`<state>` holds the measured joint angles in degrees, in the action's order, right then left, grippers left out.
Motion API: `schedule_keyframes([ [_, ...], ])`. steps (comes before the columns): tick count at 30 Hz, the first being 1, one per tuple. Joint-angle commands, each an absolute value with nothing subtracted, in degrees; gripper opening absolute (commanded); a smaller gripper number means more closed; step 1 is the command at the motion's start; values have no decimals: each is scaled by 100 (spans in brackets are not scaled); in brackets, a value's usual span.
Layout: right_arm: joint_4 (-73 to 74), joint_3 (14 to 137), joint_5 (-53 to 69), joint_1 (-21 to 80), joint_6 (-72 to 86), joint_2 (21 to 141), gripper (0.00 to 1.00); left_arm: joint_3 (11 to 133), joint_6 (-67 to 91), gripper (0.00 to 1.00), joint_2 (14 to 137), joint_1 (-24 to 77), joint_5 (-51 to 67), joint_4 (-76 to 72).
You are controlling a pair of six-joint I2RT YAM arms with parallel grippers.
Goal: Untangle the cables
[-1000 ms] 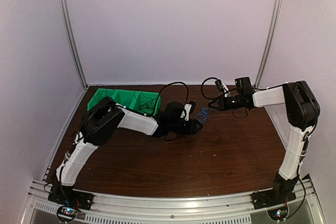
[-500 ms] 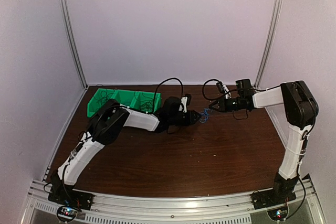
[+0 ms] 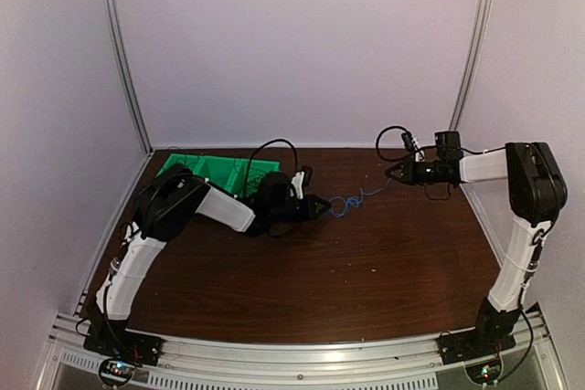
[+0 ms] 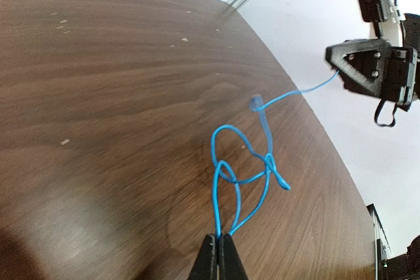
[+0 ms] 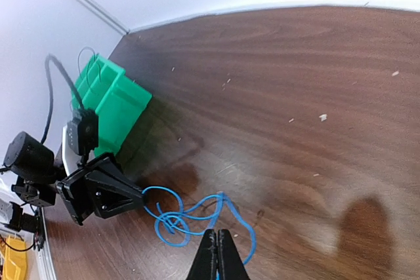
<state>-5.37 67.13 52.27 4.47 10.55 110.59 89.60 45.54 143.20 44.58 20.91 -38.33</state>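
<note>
Both tools are clamped on one blue cable [image 3: 344, 204]. The left tool [image 3: 322, 205] pinches its knotted loops and the right tool [image 3: 391, 173] grips its other end, so the cable spans between them over mid-worktop [image 3: 366, 271].

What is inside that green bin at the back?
Thin dark wires poke out of the green bin. The left arm covers its near side, so whatever lies there is hidden.
</note>
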Motion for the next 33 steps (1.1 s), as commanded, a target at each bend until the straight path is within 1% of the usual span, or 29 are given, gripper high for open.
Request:
schedule_keyframes([
  [1, -625, 6822, 5397, -320, 1096, 10388, 0, 7944, 4391, 0, 13311, 4166, 2057, -4231],
  [4, -691, 6796, 5469, -711, 1158, 10189, 0, 7566, 4164, 0, 12882, 4115, 2229, -4014],
  [7, -689, 6746, 5376, -916, 1146, 10032, 0, 7275, 3910, 0, 12477, 4112, 2139, -3680],
  [11, -617, 6585, 5005, -1123, 1039, 9837, 0, 6792, 3604, 0, 11713, 4105, 1721, -3391],
  [16, -580, 6343, 4472, -1167, 919, 9714, 0, 6578, 3251, 0, 11087, 4104, 1583, -3070],
  [20, -472, 6305, 4060, -1207, 869, 9708, 0, 6306, 2895, 0, 10398, 4104, 1027, -2830],
  [23, -410, 6300, 3849, -1236, 781, 9725, 0, 6289, 2506, 0, 9903, 4089, 636, -2357],
  [28, -328, 6312, 3936, -1248, 745, 9863, 0, 6194, 2213, 0, 9199, 3936, 456, -1833],
  [33, -306, 6293, 4148, -1240, 674, 9914, 0, 6283, 1907, 0, 8860, 3859, 498, -1240],
])
